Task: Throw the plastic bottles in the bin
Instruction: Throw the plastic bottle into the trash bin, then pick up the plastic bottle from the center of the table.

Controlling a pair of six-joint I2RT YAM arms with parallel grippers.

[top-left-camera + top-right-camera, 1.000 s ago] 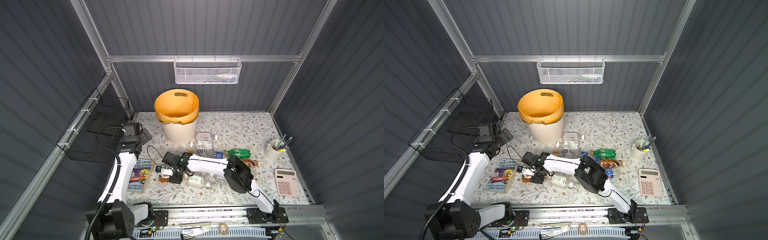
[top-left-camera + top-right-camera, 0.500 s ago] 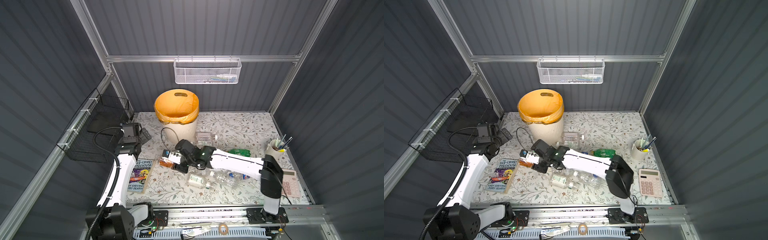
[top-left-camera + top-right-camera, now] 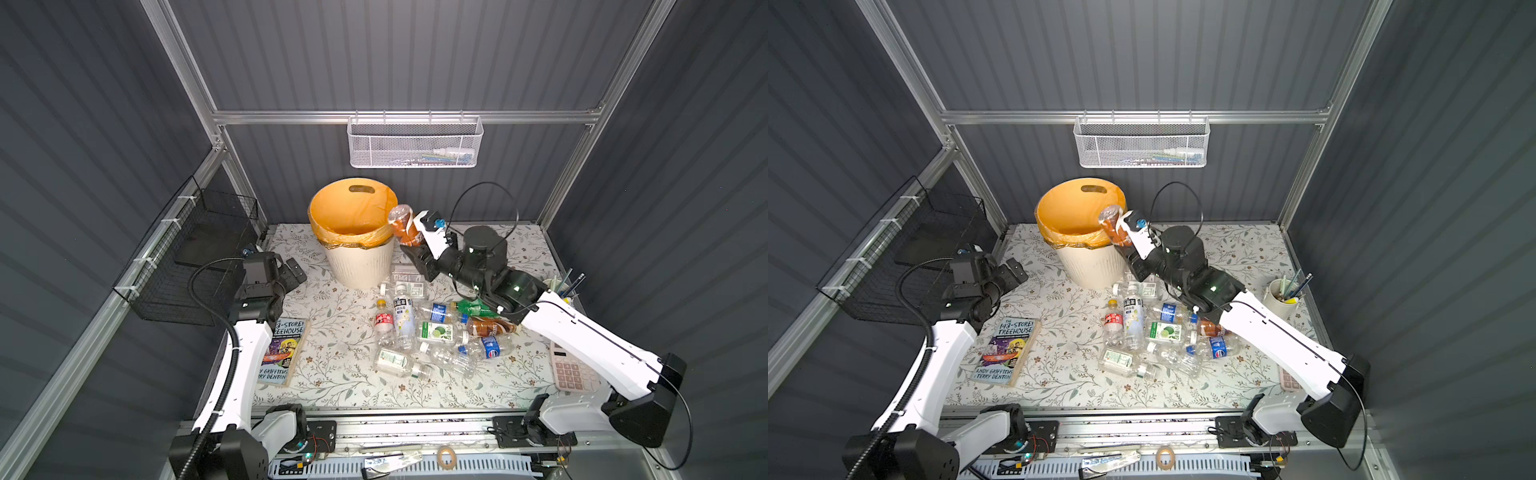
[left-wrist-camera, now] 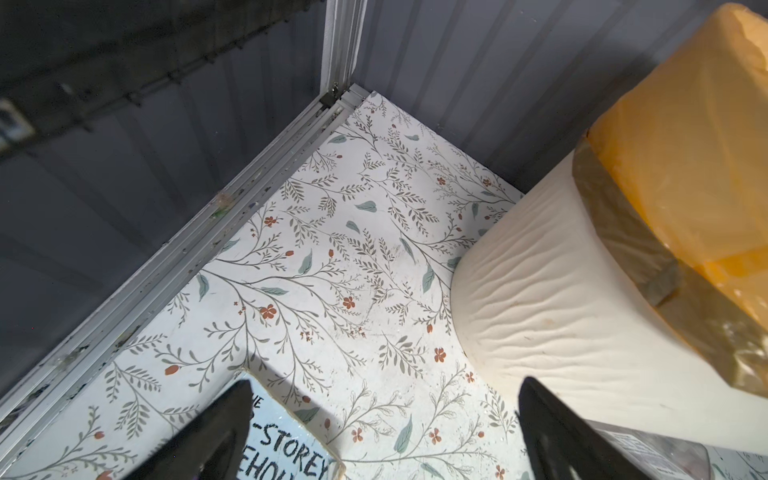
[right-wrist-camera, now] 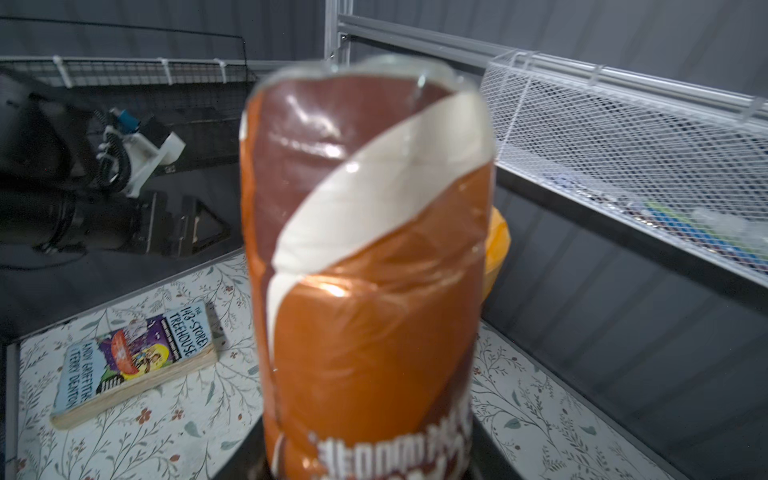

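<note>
My right gripper (image 3: 412, 245) is shut on a brown bottle with an orange and white label (image 3: 403, 226) (image 5: 365, 270). It is held up in the air and tilted, with its far end at the right rim of the bin (image 3: 357, 262) (image 3: 1092, 266). The bin is cream, ribbed and lined with an orange bag. Several more plastic bottles (image 3: 424, 332) (image 3: 1154, 332) lie in a heap on the table in front of the bin. My left gripper (image 3: 291, 270) (image 4: 384, 415) is open and empty, well above the table to the left of the bin (image 4: 540, 299).
A paperback book (image 3: 284, 353) lies front left, under my left arm. A pink calculator (image 3: 571, 370) and a pen cup (image 3: 561, 286) are at the right. A black wire basket (image 3: 195, 266) hangs on the left wall, and a white mesh basket (image 3: 413, 143) on the back wall.
My right arm has swung from the table left of the heap up to the bin's right rim, carrying the brown bottle. Its jaws have tightened on it. The left arm has stayed put.
</note>
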